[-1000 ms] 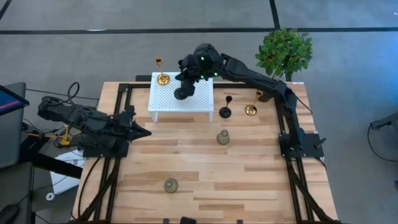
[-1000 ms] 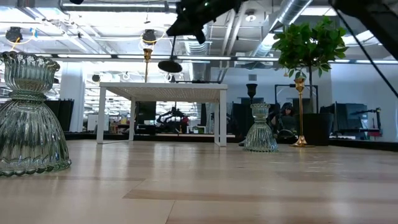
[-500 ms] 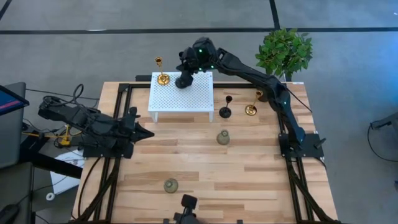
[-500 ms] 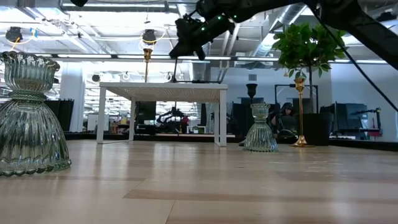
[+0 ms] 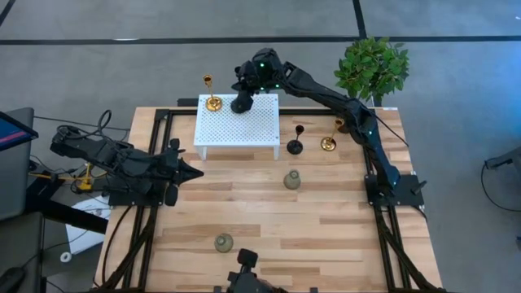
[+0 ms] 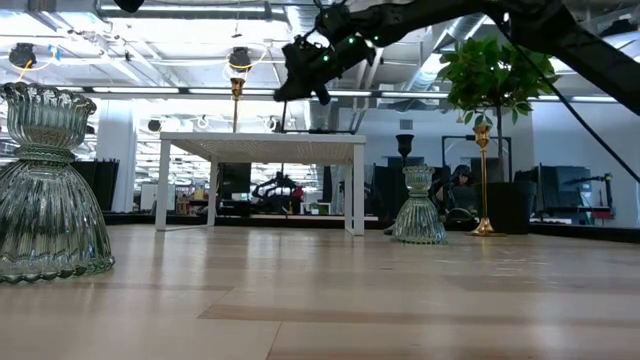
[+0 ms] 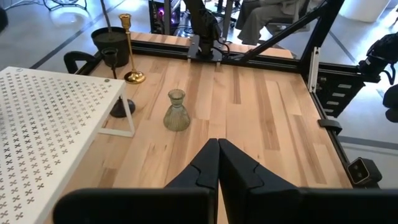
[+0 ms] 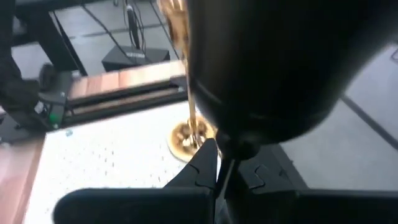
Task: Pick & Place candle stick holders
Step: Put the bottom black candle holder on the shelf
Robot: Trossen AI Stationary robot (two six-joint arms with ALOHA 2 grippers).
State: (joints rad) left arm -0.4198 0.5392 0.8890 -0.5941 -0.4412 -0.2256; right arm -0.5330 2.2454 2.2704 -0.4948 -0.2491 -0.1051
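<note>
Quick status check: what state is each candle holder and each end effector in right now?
Right end effector: shut on black holder, over the white stand.
Black holder in grip: base at the stand's back edge.
Gold holder on stand: upright.
Second black holder: upright on table.
Second gold holder: upright on table.
Two grey-green holders: upright on table.
Left end effector: shut, empty.

The pale butcher-block wooden tabletop [image 5: 269, 220] looks smooth with a soft satin sheen. The small white perforated stand [image 5: 238, 124] seems like matt painted metal, while the shiny gold candle holder [image 5: 212, 101] on it is polished and mirror-glossy. The ribbed grey-green bottle-shaped holder [image 6: 45, 190] looks like clear glossy glass.
</note>
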